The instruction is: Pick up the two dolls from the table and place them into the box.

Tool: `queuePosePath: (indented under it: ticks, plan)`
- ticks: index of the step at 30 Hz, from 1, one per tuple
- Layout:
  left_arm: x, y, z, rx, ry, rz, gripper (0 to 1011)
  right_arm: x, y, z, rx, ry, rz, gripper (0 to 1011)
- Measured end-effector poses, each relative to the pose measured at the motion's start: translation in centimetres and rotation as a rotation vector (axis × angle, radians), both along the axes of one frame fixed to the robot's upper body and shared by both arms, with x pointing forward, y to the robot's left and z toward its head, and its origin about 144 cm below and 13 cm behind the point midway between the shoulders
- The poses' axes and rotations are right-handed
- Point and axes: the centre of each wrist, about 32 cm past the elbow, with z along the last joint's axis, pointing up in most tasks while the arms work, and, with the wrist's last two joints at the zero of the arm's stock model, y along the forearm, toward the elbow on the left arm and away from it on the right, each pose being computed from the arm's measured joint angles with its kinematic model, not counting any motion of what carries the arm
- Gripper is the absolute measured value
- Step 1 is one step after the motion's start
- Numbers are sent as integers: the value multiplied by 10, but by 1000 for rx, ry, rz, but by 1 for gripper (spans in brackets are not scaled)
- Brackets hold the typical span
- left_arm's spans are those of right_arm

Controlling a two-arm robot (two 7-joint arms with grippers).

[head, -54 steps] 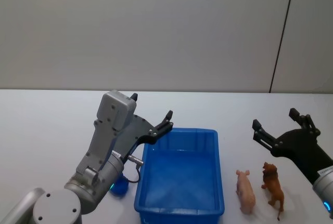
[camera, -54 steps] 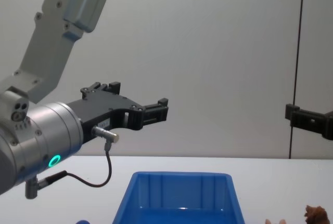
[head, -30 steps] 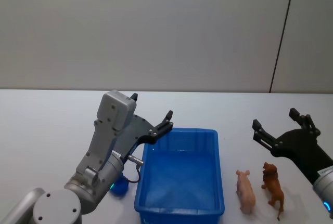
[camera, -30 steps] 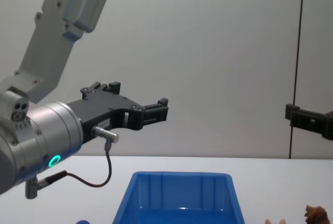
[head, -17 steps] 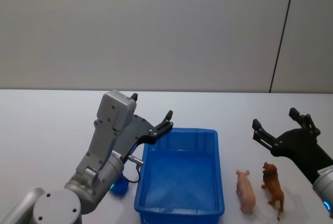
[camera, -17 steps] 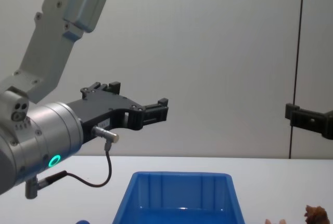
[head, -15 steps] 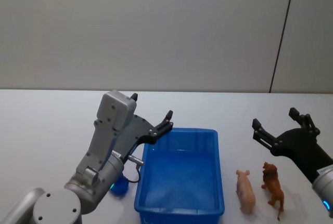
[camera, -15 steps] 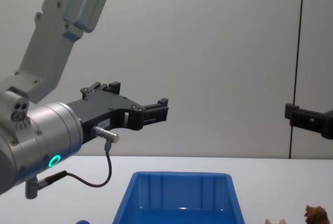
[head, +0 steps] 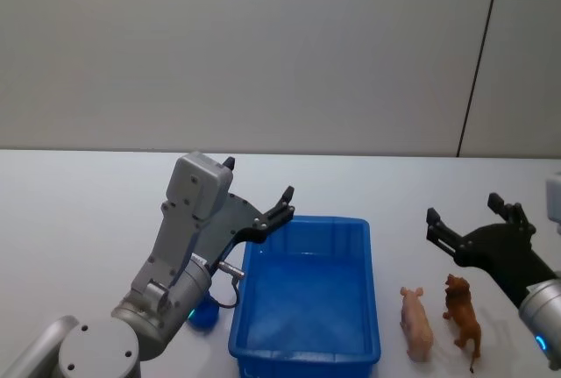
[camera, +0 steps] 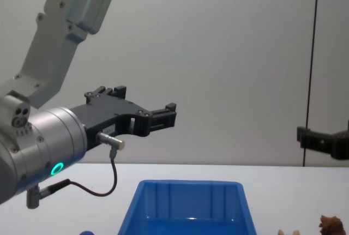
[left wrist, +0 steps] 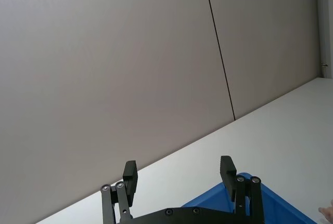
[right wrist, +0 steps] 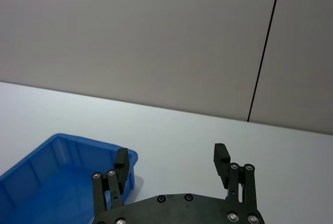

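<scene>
While both arms hang above the tabletop (head: 79, 220), the right gripper (head: 465, 210) is clearly the nearer one to the dolls. It hovers with its fingers spread wide and empty, just past the pink pig (head: 415, 322) and the brown lion (head: 461, 311) on the far-edge side. Both toys sit side by side close to the near edge, right of the blue box (head: 307, 359), with the pig just beside its right wall and the lion on the pig's right. Each body runs lengthwise from near edge to far edge, head pointing away, and the right fingers open left to right, across that axis. The left gripper (head: 260, 181), also wide open and holding nothing, is raised over the box's far left corner. A small rounded blue thing (head: 203, 317) lies beside the box's left wall.
</scene>
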Motion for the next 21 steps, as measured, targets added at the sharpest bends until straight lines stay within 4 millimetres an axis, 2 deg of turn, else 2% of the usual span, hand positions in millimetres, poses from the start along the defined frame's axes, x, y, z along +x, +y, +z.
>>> queuePosePath:
  ticks: [21]
  plan:
    - [0,0,0,0,0,0,1001,-7,10,-12,-48,194,-113,1001]
